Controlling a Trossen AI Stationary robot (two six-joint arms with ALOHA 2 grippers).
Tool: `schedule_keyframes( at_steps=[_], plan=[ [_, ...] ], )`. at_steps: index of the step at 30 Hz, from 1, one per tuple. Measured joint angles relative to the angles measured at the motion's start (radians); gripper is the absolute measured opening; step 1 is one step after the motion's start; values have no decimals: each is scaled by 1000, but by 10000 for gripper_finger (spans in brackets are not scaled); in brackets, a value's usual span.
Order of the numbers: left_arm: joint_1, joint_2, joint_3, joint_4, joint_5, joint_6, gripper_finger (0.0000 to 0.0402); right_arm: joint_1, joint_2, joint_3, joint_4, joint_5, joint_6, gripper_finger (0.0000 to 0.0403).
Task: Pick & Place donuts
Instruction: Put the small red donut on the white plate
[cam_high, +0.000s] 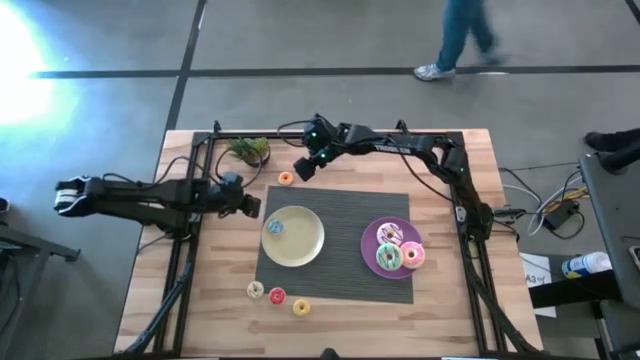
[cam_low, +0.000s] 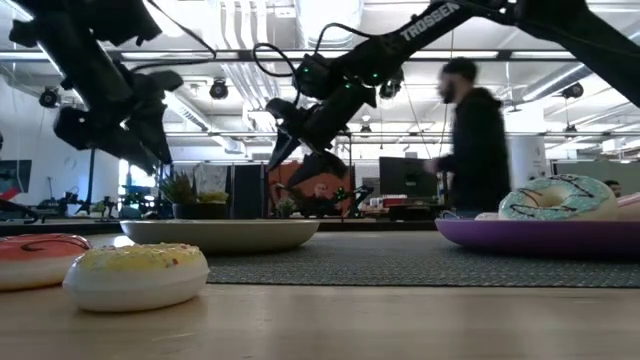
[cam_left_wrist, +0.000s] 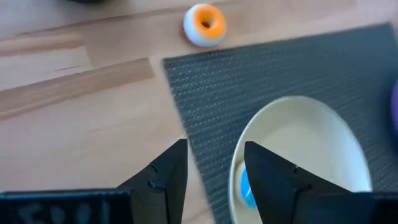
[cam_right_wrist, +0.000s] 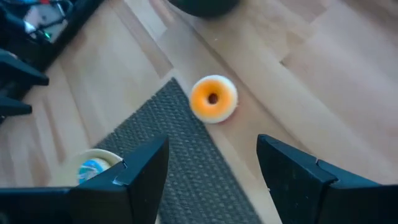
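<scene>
The orange mini donut (cam_high: 285, 178) lies on the bare wood just off the mat's far left corner. My right gripper (cam_high: 305, 165) hovers open above it, and in the right wrist view the orange donut (cam_right_wrist: 213, 98) shows ahead of the fingers. My left gripper (cam_high: 250, 205) is open in the air beside the left rim of the yellow plate (cam_high: 305, 245), which holds the blue mini donut (cam_high: 274, 227). The purple plate (cam_high: 372, 240) carries the white-sprinkled (cam_high: 389, 235), green (cam_high: 388, 258) and pink (cam_high: 412, 254) donuts. The cream (cam_high: 256, 290), red (cam_high: 277, 296) and yellow (cam_high: 301, 307) minis lie on the wood near the near edge.
A dark woven mat (cam_high: 340, 200) lies under both plates. A small potted plant (cam_high: 248, 150) stands at the far left, close to the orange donut. Black frame rails (cam_high: 185, 250) run along both sides of the table. A person (cam_high: 460, 40) walks beyond the far edge.
</scene>
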Motion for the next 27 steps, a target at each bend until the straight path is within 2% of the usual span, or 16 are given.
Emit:
schedule_keyframes(
  at_steps=[6,10,13,27],
  plan=[
    [183,79,-49,279,103,96,133,5,-20,88,-251,82,-144,235],
    [351,202,-24,341,220,202,133,7,-62,87,-341,169,-166,233],
    [425,300,23,356,300,295,133,8,-95,65,-347,190,-164,233],
    [473,688,248,358,311,491,133,9,-173,-67,-339,248,-107,230]
  ],
)
